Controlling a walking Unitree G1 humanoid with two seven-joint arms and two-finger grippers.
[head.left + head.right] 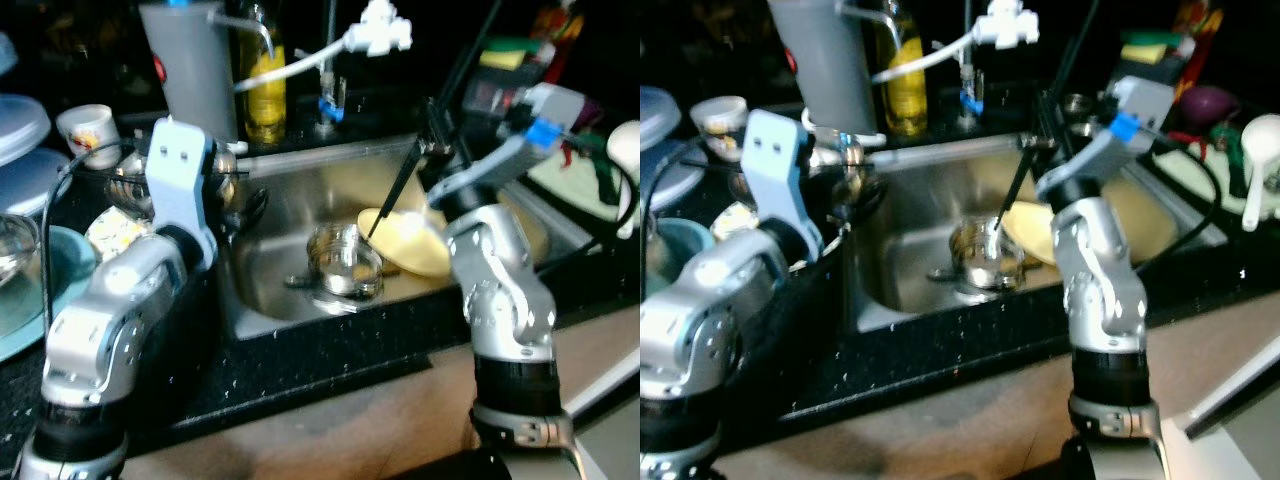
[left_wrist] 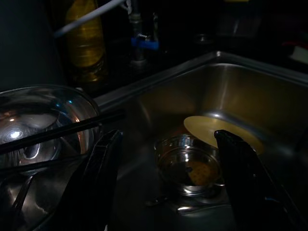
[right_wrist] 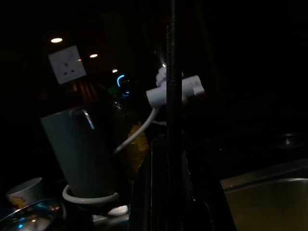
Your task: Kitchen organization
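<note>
Left wrist view shows left gripper (image 2: 168, 178) fingers spread, steel pot (image 2: 190, 168) well beyond and below them in the sink; closing here would not touch it.

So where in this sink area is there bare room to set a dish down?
Free: the sink floor left of the steel pot, and the black counter strip along the sink's front edge. Crowded: the sink's right half under the yellow plate and right claw, and the left counter around the steel bowl.
</note>
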